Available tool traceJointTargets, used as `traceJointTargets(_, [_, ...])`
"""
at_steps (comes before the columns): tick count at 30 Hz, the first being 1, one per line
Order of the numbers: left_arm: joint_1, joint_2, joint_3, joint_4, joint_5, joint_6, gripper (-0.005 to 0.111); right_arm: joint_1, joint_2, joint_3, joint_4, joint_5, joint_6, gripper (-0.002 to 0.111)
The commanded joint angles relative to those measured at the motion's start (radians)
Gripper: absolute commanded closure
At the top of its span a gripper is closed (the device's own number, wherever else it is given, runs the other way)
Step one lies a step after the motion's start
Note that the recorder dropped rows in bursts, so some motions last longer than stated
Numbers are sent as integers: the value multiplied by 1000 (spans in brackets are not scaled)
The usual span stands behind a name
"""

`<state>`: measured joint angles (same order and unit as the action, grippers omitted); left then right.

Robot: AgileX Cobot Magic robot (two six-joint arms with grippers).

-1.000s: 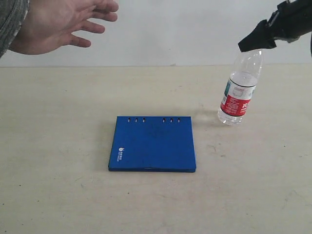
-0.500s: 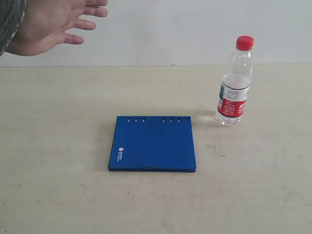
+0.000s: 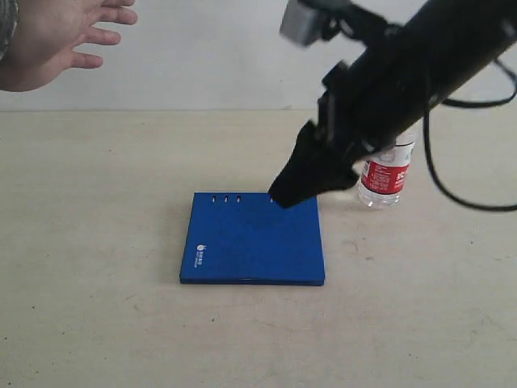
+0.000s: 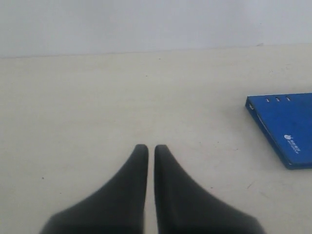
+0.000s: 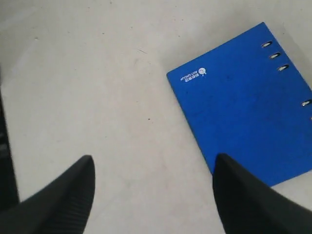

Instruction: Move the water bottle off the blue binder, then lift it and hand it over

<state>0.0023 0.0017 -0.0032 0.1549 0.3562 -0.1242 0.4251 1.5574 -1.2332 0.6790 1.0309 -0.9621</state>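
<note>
Two grippers, neither gripping.
I'm seeing R gripper [image 5: 151,165] spread wide by blue binder [image 3: 254,242], L gripper [image 4: 147,148] closed, water bottle [image 3: 386,179] standing nearby.

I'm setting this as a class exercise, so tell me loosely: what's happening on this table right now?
The water bottle stands upright on the table, off the blue binder and to its right, partly hidden by the right arm. The right end effector hangs open and empty by the binder's slotted edge. The left end effector is shut, holding nothing, above bare table. A person's hand is held open at the far left. The binder has not been lifted.
</note>
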Motion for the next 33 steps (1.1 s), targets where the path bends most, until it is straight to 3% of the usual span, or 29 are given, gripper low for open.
traceJointTargets(1, [-3,-2,3,-115,-161,-78,102,98,15,146,4,-339,3,47])
traceJointTargets(5, [-3,-2,3,-570,-311,-278,102,152,64,230,22,-484,141,47])
traceJointTargets(7, [-3,-2,3,-647,-305,-280,102,154,86,245,25,-488,179,47])
traceJointTargets(12, [-3,-2,3,-653,-261,-280,102,154,126,245,25,-437,328,48])
traceJointTargets(15, [-3,-2,3,-653,-225,-280,102,154,143,243,25,-280,386,55])
traceJointTargets(19, [-3,-2,3,-659,-33,-217,102,154,160,243,27,-11,329,69])
traceJointTargets(22, [-3,-2,3,-697,68,-189,102,154,158,243,44,-7,267,72])
traceJointTargets(27, [-3,-2,3,-791,31,55,102,154,158,243,51,-65,146,72])
traceJointTargets(33, [-3,154,-12,-1232,10,670,102,154,158,243,179,151,92,72])
